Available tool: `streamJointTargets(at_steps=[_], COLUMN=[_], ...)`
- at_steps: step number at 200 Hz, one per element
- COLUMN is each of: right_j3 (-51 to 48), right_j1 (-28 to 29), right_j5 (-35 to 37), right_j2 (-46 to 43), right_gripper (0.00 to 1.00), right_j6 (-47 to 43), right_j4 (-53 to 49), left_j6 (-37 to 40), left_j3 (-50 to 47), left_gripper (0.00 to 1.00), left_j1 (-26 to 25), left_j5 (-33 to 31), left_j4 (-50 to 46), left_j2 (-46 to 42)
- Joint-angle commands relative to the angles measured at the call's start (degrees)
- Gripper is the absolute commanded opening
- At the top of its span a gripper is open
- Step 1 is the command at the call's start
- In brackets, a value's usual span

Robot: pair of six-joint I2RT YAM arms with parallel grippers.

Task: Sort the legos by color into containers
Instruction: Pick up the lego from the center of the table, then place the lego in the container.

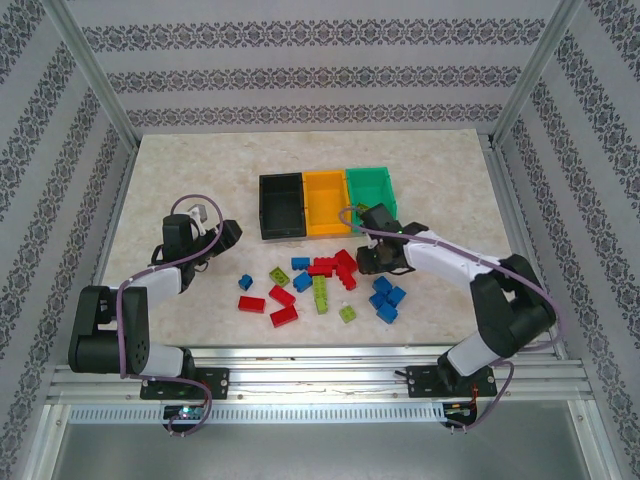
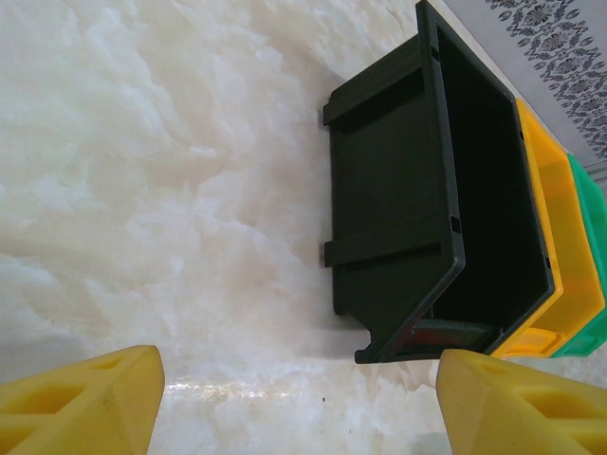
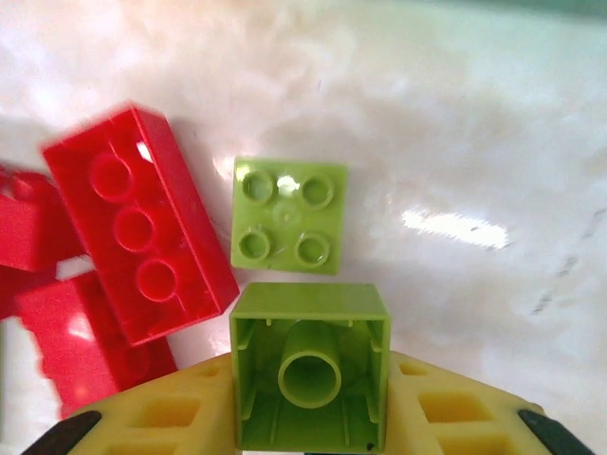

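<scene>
My right gripper [image 3: 310,398] is shut on a yellow-green lego [image 3: 310,374], hollow underside toward the camera, with a yellow finger against each side. Below it on the table lie another yellow-green lego [image 3: 287,216], studs up, and red legos [image 3: 140,237]. From above, this gripper [image 1: 375,255] hangs at the right end of the red pile [image 1: 335,268], in front of the green container [image 1: 372,188]. The black container [image 1: 282,205] and the orange-yellow container [image 1: 325,200] stand left of it. My left gripper [image 2: 303,408] is open over bare table, near the black container [image 2: 398,190].
Blue legos [image 1: 388,297] lie right of the pile, and more red, blue and yellow-green ones [image 1: 320,292] are scattered toward the near edge. A red patch [image 2: 446,334] shows low inside the black container. The table's far left corner is bare marble [image 1: 170,180].
</scene>
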Motion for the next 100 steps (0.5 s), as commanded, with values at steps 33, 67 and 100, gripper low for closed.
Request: streamJointTargets(at_steps=[33,67,100], right_j3=[9.5,18.2,25.6], right_j1=[-8.6,-12.5,-13.3], right_j5=[0.7,-0.4,-1.3], right_j2=[0.0,9.5,16.9], right_gripper=[0.34,0.35,0.39], right_j6=[-1.4,-2.2,-4.0], right_j4=[4.7,5.3,3.9], left_j6=[-0.9,-0.6,-0.3], left_j3=[-0.9,-0.8,-0.8], left_gripper=[0.76,0.76,0.76], left_j1=[0.6,0.6,0.6], left_j5=[1.5,1.4,1.1], left_j4=[3.1,2.4,2.1], left_j2=[0.3,-0.1,-0.5])
